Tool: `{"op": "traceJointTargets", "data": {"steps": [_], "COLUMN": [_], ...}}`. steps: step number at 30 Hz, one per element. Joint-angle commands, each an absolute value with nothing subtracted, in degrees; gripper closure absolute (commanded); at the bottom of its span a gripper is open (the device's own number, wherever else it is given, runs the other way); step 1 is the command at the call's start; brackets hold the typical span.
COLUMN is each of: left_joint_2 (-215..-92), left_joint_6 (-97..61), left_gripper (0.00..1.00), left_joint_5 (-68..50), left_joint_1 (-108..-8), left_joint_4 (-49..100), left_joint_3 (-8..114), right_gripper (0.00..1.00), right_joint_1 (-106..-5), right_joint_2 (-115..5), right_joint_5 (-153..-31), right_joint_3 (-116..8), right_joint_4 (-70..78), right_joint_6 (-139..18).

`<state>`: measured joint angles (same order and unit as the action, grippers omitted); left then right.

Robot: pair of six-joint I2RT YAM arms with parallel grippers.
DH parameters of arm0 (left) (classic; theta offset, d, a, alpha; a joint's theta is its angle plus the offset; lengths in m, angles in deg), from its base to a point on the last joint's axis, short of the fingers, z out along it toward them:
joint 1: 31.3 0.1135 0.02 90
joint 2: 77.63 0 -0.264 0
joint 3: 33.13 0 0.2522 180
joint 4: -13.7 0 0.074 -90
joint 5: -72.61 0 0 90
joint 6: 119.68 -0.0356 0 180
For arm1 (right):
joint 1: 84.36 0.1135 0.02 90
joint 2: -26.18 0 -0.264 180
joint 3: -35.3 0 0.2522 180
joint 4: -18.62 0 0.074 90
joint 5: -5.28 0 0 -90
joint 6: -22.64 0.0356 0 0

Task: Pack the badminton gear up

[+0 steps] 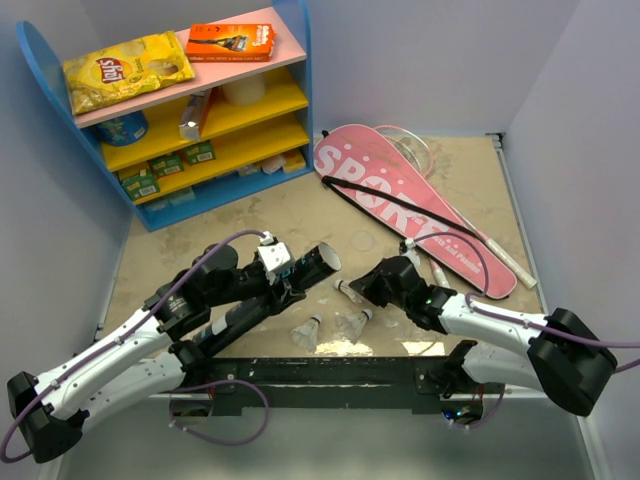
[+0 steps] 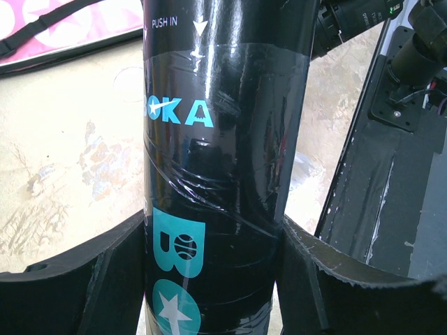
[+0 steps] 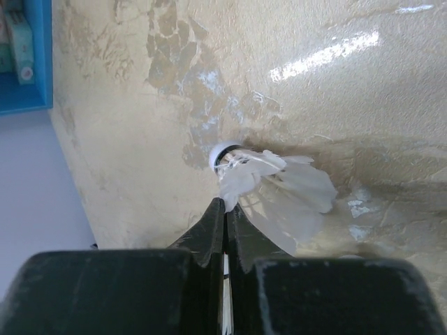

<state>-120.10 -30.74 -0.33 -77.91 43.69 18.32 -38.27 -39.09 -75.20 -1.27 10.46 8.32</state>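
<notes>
My left gripper (image 1: 272, 283) is shut on the long black tube (image 1: 262, 302), which lies tilted with its open end (image 1: 324, 262) pointing right. In the left wrist view the tube (image 2: 223, 139) fills the space between both fingers (image 2: 105, 279). My right gripper (image 1: 362, 291) is shut on the feathers of one white shuttlecock (image 1: 347, 290), just right of the tube's mouth. In the right wrist view that shuttlecock (image 3: 272, 188) sticks out from the closed tips (image 3: 227, 206). Two more shuttlecocks (image 1: 307, 333) (image 1: 352, 325) lie on the table near the front. The pink SPORT cover (image 1: 410, 205) lies at the back right over the racket (image 1: 505, 260).
A blue shelf unit (image 1: 180, 120) stands at the back left, with a yellow chip bag (image 1: 125, 70) and an orange box (image 1: 232, 42) on top. A black base bar (image 1: 330, 375) runs along the near edge. White walls enclose the table.
</notes>
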Motion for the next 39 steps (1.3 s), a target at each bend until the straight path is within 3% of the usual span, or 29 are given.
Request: {"op": "traceJointTargets", "data": {"steps": [1,9,19,29,39], "left_joint_2": [-119.64,-120.08,-120.78,-119.90,-120.34], "left_joint_6": [-30.11,-30.03,-30.12,-31.87,-32.75], "left_gripper": [1.00,1.00,1.00,1.00,1.00], "left_joint_5": [-1.04,-1.49,-1.13,3.52,11.43], "left_joint_1": [-78.32,-78.41,-78.41,-78.50,-78.94], "left_joint_4": [42.40,42.31,42.22,41.26,40.55], "left_joint_3": [19.04,18.95,18.77,18.07,17.89], "right_gripper": [1.00,1.00,1.00,1.00,1.00], "right_joint_1": [-38.13,-38.48,-38.57,-38.57,-38.57], "right_joint_2": [-38.95,-28.59,-25.94,-23.83,-23.92], "right_joint_5": [-72.25,-68.02,-73.03,-84.63,-98.08], "right_joint_3": [-4.73,-16.40,-35.40,-45.95,-48.24], "right_joint_4": [9.35,-4.01,-21.06,-32.22,-35.66], "right_joint_6": [5.15,-12.32,-34.74,-43.37,-47.41]}}
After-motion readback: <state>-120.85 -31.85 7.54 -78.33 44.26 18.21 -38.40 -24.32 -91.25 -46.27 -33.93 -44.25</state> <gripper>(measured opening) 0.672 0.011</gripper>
